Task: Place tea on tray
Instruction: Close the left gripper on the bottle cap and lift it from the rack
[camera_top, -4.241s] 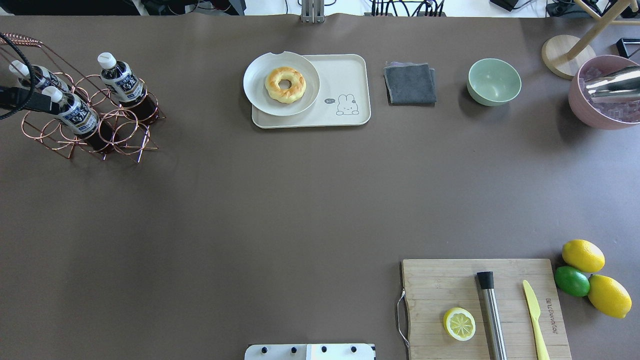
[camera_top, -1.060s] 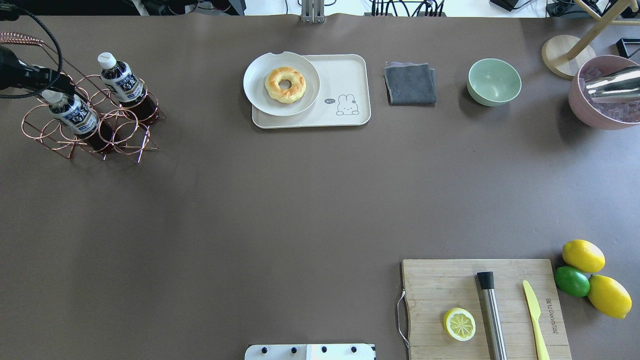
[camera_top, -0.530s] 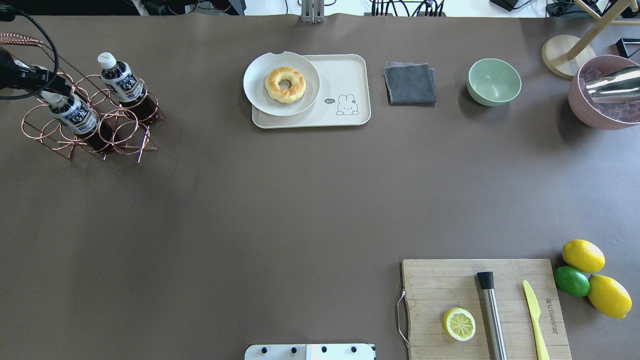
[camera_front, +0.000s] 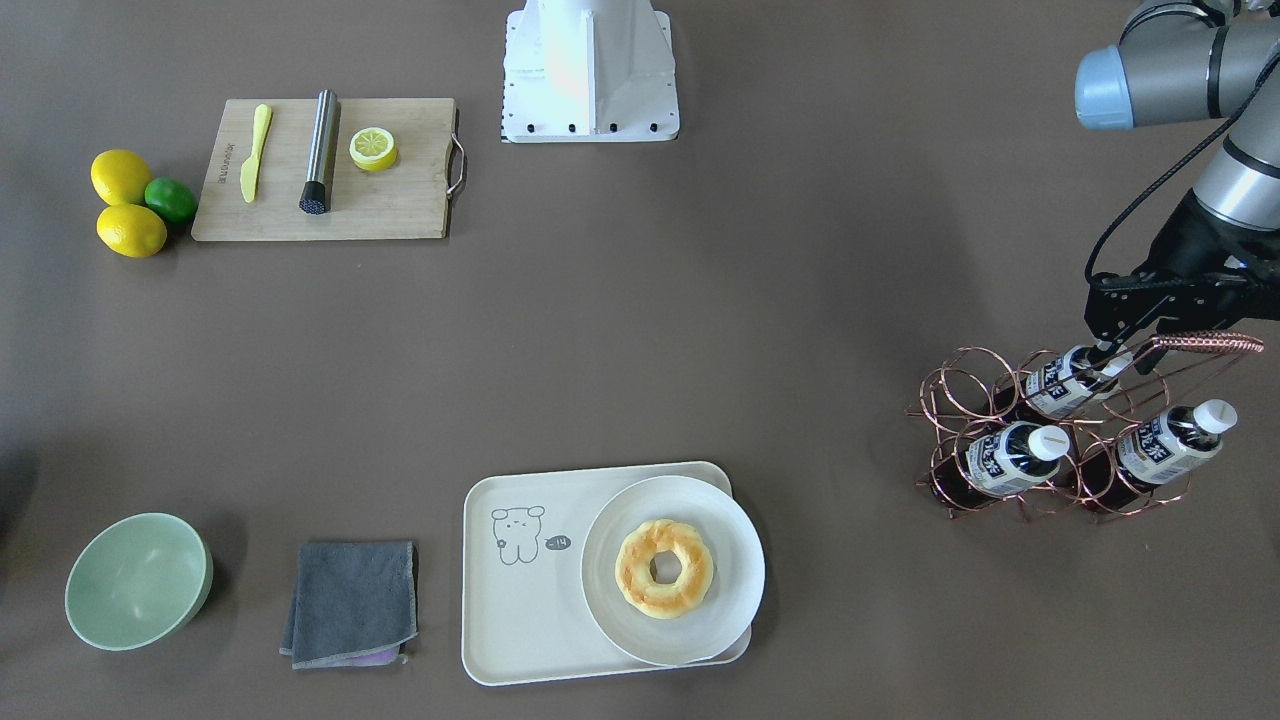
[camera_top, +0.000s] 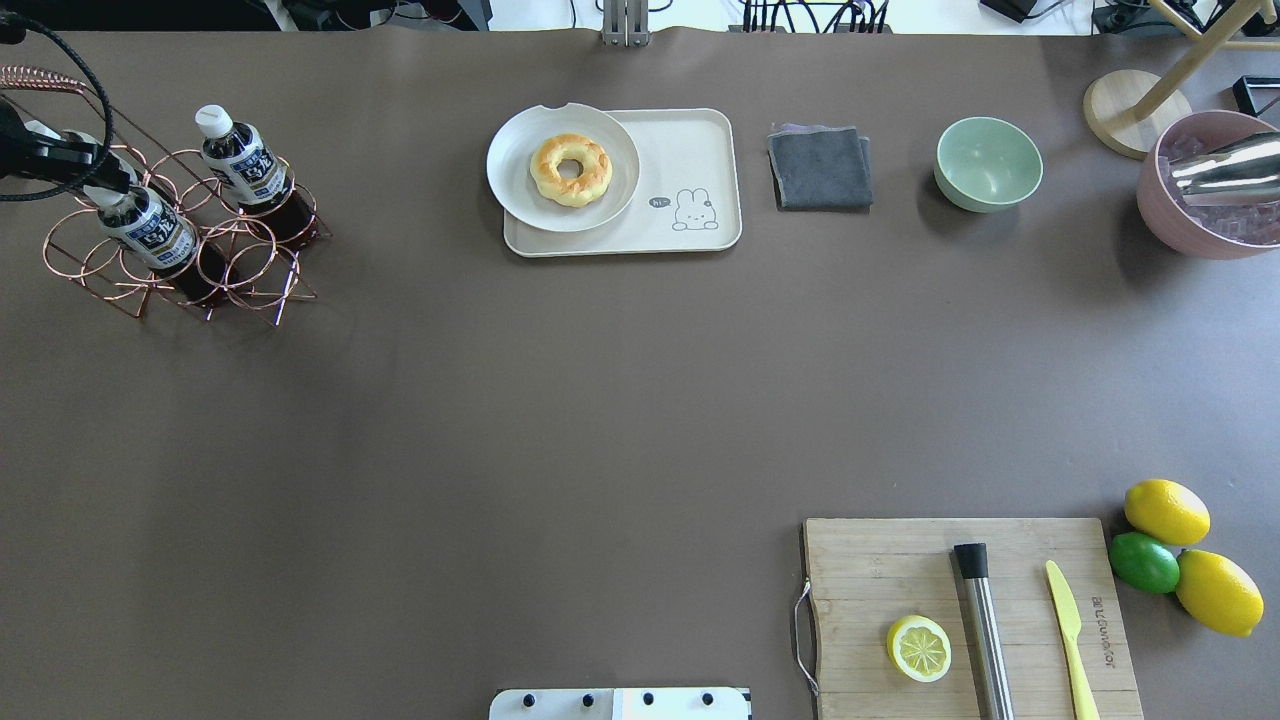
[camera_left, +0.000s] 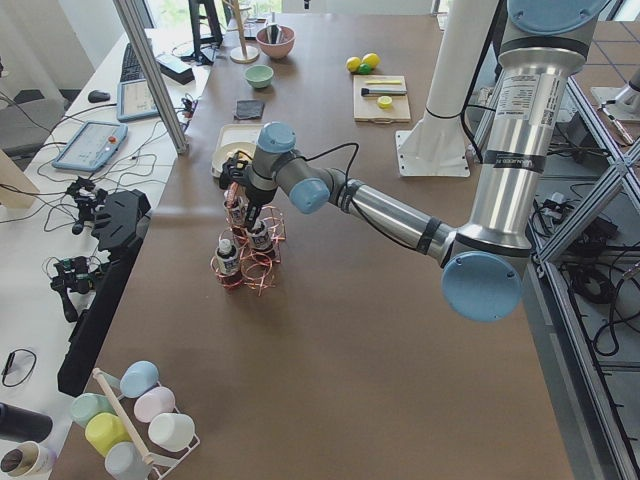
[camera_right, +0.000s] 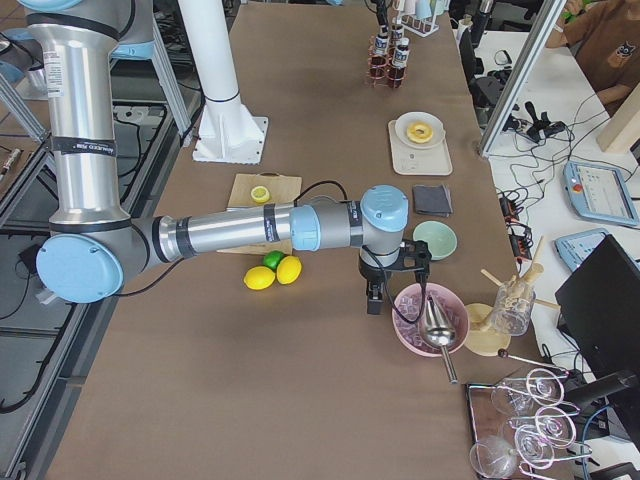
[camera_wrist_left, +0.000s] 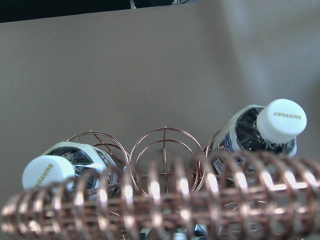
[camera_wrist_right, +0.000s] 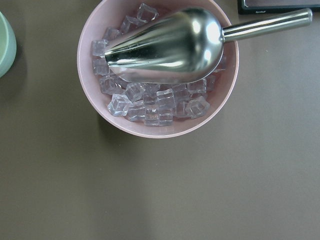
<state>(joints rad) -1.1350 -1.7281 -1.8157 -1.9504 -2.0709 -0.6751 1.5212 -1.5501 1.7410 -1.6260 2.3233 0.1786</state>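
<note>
Moved in since earlier, my left gripper (camera_front: 1102, 350) sets its jaws about the cap of the tea (camera_front: 1060, 388), because the wire rack (camera_front: 1205, 343) cages its body. Clamped or not, I cannot tell. Tray (camera_front: 520, 610) sits well apart across the bench (camera_front: 700, 330).

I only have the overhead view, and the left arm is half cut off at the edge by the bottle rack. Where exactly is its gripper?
Observer: Front view: the left gripper is down at the top of the bottle in the row of the rack nearest the robot. The cap is hidden; I cannot tell whether it is gripped.
Operator: The arm hides the far-left bottle. Is it in place?
Observer: Yes, that third bottle lies in the rack, cap on.
Operator: And the right arm?
Observer: Right side view: the right gripper hangs by the pink bowl of ice.
</note>
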